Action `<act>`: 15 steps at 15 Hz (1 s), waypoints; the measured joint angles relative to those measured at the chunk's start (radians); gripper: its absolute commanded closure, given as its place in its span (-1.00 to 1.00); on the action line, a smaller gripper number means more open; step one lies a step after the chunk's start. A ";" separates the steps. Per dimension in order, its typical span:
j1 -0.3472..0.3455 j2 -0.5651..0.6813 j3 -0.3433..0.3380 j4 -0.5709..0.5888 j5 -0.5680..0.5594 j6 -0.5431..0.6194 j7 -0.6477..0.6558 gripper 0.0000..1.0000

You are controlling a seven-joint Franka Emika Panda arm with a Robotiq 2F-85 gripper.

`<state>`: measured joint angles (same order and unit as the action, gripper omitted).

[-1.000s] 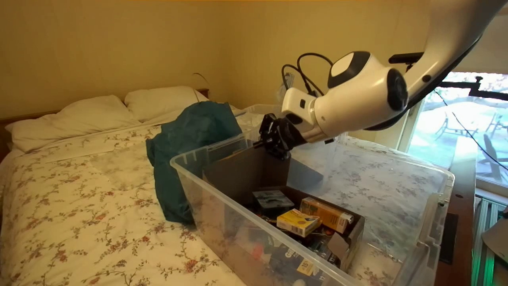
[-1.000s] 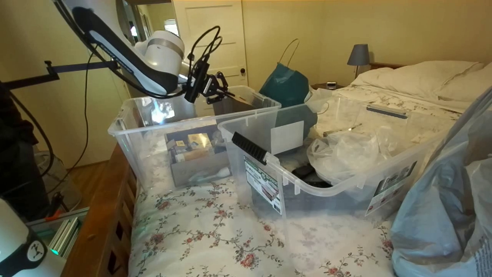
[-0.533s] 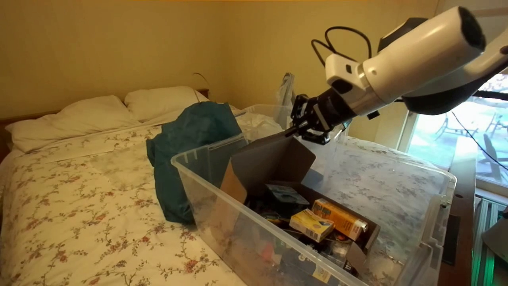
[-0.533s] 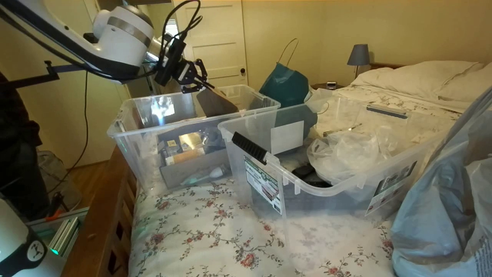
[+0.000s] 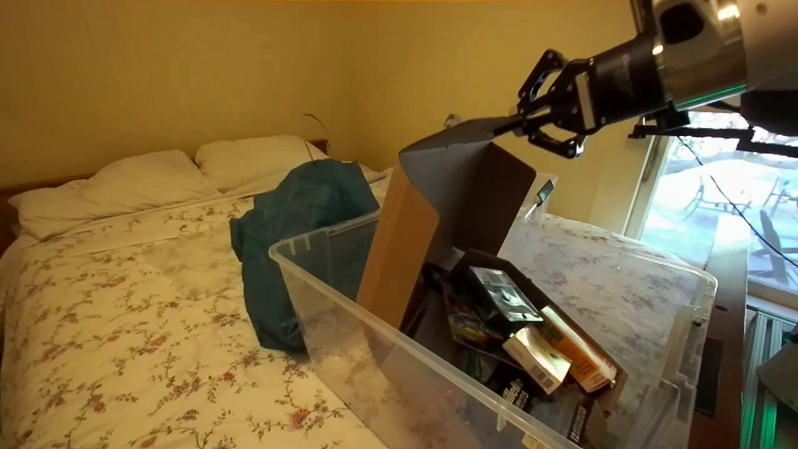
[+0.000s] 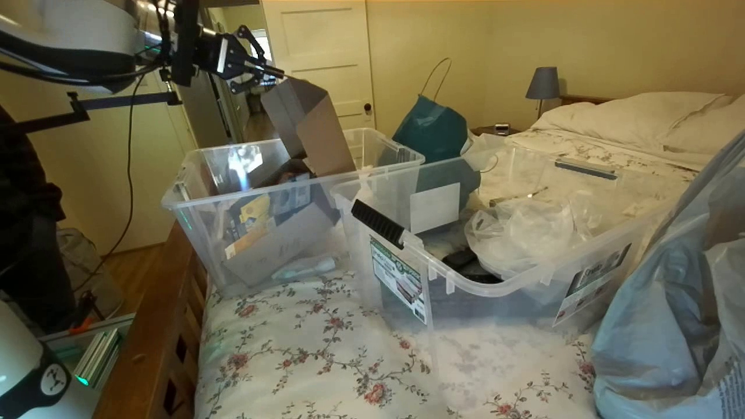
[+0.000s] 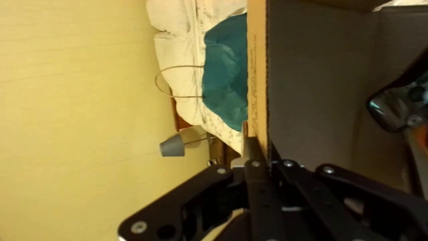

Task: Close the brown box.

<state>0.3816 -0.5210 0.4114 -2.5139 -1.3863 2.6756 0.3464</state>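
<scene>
Blue-grey and slumped, a plastic bag [image 6: 646, 337] fills the foreground edge of a floral-covered bed [image 6: 314, 349] in an exterior view. Next back, a clear storage tub [image 6: 492, 289] with a black latch [image 6: 377, 224] holds crumpled translucent bags [image 6: 518, 233]. Just beside it on the same bed, near a wooden footboard [image 6: 154, 326], a second clear tub [image 5: 386, 328] contains the brown cardboard box [image 6: 285, 241], which sits tilted inside, its lidded end higher than the other. A yellow carton [image 6: 254, 209], an orange carton [image 5: 576, 346] and a glossy-topped black package [image 5: 505, 296] lie in the box. Its lid [image 5: 449, 193] stands raised, tan outside and grey within, reaching well above the tub's rim in both exterior views and leaving the contents exposed. The black pincer [image 5: 508, 126] of the white robot arm [image 6: 75, 41] is clamped on the lid's edge; the wrist view shows the cardboard pinched between its fingers [image 7: 260, 190]. Beyond the tub, a teal bag [image 6: 433, 131] rests on the bed. Farther off, pale pillows [image 6: 634, 116] lie at the head of the bed, and a grey-shaded lamp [image 6: 543, 82] stands beside it before yellow walls [image 6: 430, 35]. At the back of the room is a white panelled door [image 6: 326, 35].
</scene>
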 measured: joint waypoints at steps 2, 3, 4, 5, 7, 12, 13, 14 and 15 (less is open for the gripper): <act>0.006 -0.064 0.008 -0.008 0.000 -0.027 0.001 0.98; 0.014 -0.083 0.008 -0.013 0.010 -0.042 -0.014 0.98; 0.029 -0.089 0.001 -0.023 0.044 -0.055 -0.052 0.98; 0.045 -0.084 -0.009 -0.038 0.096 -0.066 -0.109 0.98; 0.068 -0.048 -0.024 -0.068 0.190 -0.081 -0.200 0.98; 0.095 0.092 -0.059 -0.084 0.381 -0.040 -0.372 0.98; 0.103 0.105 -0.075 -0.085 0.427 -0.015 -0.419 0.98; 0.112 0.112 -0.091 -0.085 0.477 0.002 -0.471 0.98; 0.120 0.117 -0.103 -0.086 0.525 0.012 -0.518 0.98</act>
<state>0.5017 -0.4037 0.3081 -2.5997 -0.8610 2.6878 -0.1715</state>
